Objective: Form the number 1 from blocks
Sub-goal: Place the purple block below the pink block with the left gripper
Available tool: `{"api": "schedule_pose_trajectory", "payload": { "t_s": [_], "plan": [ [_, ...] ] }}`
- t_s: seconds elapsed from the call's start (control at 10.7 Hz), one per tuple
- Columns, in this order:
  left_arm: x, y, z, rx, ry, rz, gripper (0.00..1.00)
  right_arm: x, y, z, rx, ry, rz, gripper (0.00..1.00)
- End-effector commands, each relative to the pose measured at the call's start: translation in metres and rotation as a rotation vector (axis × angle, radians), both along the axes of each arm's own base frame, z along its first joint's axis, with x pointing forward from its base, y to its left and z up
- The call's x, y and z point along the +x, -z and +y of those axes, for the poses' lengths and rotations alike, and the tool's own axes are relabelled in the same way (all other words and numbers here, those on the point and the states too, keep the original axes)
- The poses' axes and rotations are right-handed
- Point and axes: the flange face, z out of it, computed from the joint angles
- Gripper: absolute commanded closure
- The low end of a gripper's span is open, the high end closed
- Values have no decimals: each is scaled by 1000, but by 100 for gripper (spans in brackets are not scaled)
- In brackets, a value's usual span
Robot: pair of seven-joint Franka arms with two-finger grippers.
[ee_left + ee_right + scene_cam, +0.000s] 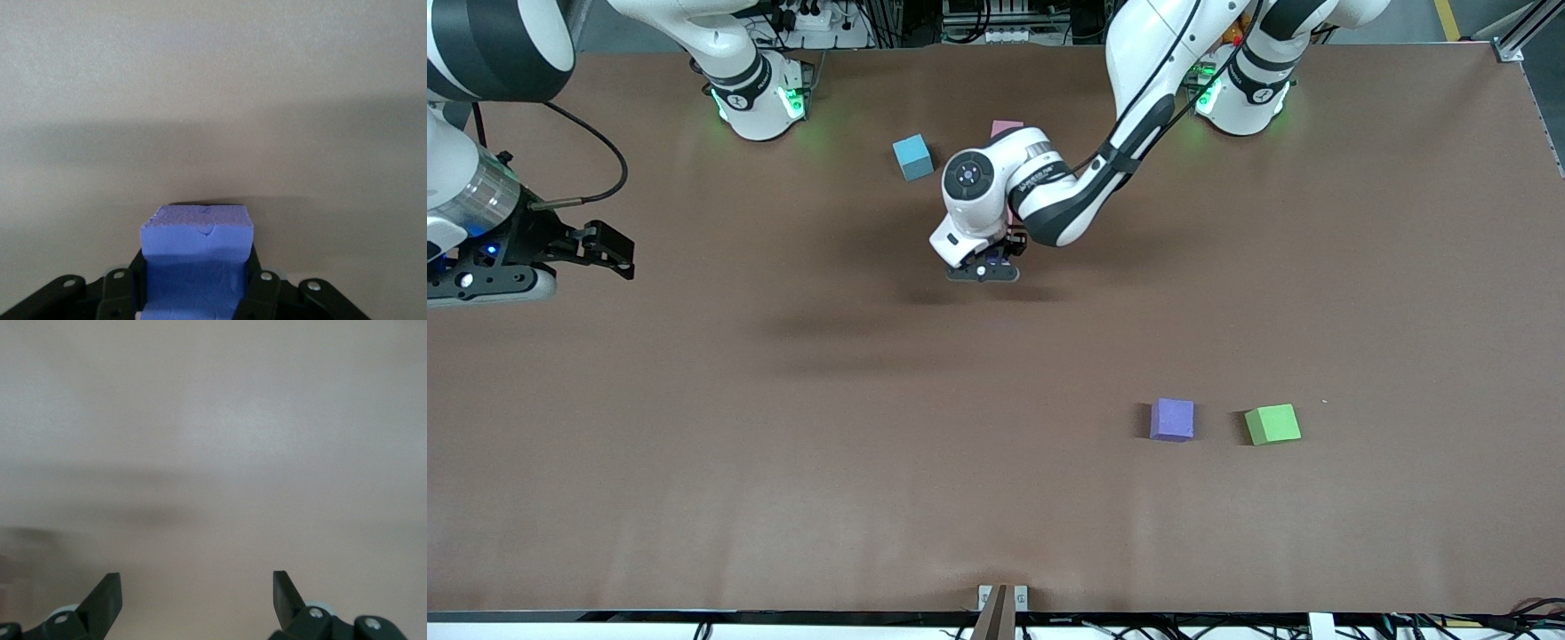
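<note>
Between left end effector's (197, 293) fingers, purple block (197, 233)

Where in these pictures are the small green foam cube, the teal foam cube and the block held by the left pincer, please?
Small green foam cube (1272, 424): front view, top face.
Teal foam cube (912, 156): front view, top face.
Purple-blue foam block (197, 231) in the left pincer: left wrist view, top face.

Bare table (871, 498) spreads wide mid-table, with only the purple block (1172, 419) and green block (1272, 424) obstructing.
</note>
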Motion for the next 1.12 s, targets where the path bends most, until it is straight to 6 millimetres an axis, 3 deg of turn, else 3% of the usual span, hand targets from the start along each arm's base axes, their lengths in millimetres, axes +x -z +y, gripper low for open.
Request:
{"api": "schedule_pose_trajectory", "payload": {
  "t_s": [0.0,0.38,0.47,0.56,0.84,1.03],
  "plan": [
    [-9,-2,5,14,7,-29,100,-5,-4,-8,1,-8,2,0],
    [-15,2,4,-4,10,-27,100,-5,-3,-8,1,-8,3,0],
    [-13,1,5,-4,-5,-29,14,-5,-3,-7,3,-7,3,0],
    [-10,-5,3,-10,-30,-36,0,-5,-3,-7,3,-8,3,0],
    [1,-32,5,-34,-49,-68,0,-5,-3,-7,3,-8,5,0],
    [23,-68,16,-68,-80,-107,0,-5,-2,-5,4,-11,6,0]
  ]
}}
